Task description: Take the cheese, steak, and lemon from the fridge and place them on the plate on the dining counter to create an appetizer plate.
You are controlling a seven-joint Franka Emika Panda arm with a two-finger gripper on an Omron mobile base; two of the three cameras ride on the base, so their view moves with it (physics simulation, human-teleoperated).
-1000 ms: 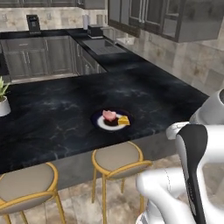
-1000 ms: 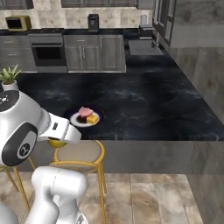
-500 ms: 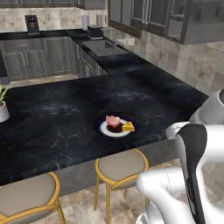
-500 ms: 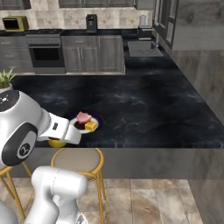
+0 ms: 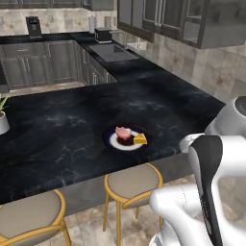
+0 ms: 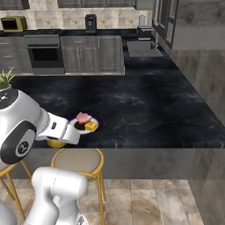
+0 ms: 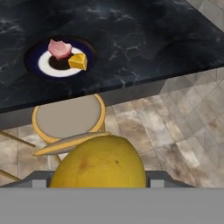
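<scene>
Lemon: the lemon [image 7: 101, 162] sits right at the hand, a large yellow round at the bottom of the hand view, between the finger tips, which it mostly hides. In the right base view a bit of yellow [image 6: 56, 143] shows under the arm's forearm, out in front of the counter edge.
Gripper: the gripper [image 7: 98, 181] has its jaws set wide around the lemon and holds it; the fingers themselves are barely visible on either side of the fruit.
Plate: the plate [image 5: 111, 133] lies on the dining counter [image 5: 62, 125], near its front edge, above a stool. In the hand view the plate [image 7: 35, 54] lies up and to the left, well apart from the held lemon.
Steak: the steak [image 5: 123, 133] rests on the plate, towards its far side; pink slab [image 7: 59, 48] in the hand view.
Cheese: the cheese [image 5: 140, 139] is on the plate just beside the steak, at the right rim in the left base view; orange wedge [image 7: 78, 61] in the hand view.
Lemon to counter: the lemon hangs off the counter, over the floor and a gold-legged stool [image 7: 68, 116], higher than the countertop's front edge.
Background: a sink [image 5: 109, 52] is set in the far counter, and a potted plant [image 5: 3, 117] stands at the left end of the dining counter.
</scene>
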